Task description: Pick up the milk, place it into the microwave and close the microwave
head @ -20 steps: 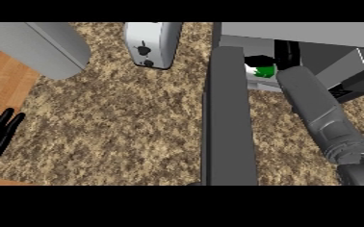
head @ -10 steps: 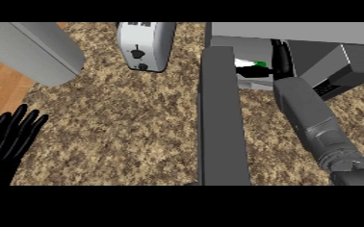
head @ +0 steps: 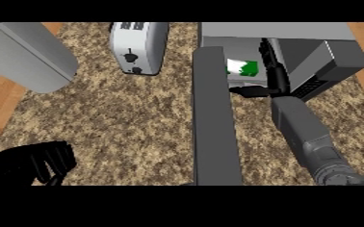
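Observation:
The milk (head: 242, 68), a white carton with green print, stands inside the microwave (head: 313, 60) just past its opening. The microwave door (head: 213, 120) hangs wide open, a dark grey slab running down the middle of the view. My right hand (head: 274, 77) reaches into the cavity on the milk's right side; its fingers (head: 268, 57) lie straight along the carton and its thumb (head: 246, 92) sticks out below it. My left hand (head: 39, 162) rests loosely curled at the lower left edge, holding nothing.
A silver toaster (head: 138, 45) stands at the back, left of the microwave. A large grey rounded object (head: 32, 55) fills the upper left corner. Wood floor (head: 8, 103) shows past the counter's left edge.
My right forearm has drawn back slightly, and more of the milk shows beside the hand. My left hand has moved further into view at the lower left.

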`<action>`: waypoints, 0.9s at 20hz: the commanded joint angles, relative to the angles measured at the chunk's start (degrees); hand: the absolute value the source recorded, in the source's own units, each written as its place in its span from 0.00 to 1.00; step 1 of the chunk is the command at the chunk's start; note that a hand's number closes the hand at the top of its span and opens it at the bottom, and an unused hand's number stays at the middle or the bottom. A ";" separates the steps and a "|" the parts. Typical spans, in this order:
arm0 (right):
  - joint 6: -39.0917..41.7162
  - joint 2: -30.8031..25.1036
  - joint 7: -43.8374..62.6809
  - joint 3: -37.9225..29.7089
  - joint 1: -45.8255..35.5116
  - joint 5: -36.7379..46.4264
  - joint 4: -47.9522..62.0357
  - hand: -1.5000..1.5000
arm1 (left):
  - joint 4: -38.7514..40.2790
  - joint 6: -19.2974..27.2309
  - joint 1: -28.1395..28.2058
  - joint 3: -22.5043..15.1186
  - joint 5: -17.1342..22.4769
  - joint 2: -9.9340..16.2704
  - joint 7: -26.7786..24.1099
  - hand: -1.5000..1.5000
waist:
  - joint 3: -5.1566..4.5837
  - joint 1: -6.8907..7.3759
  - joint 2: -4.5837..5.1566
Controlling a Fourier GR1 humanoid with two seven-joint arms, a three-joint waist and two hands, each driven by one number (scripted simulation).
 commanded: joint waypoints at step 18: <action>11.72 3.24 -1.58 5.65 31.63 -4.07 -25.47 0.00 | 4.54 15.05 -8.85 -23.72 -14.07 -0.51 2.43 1.00 | -0.25 -3.63 -1.39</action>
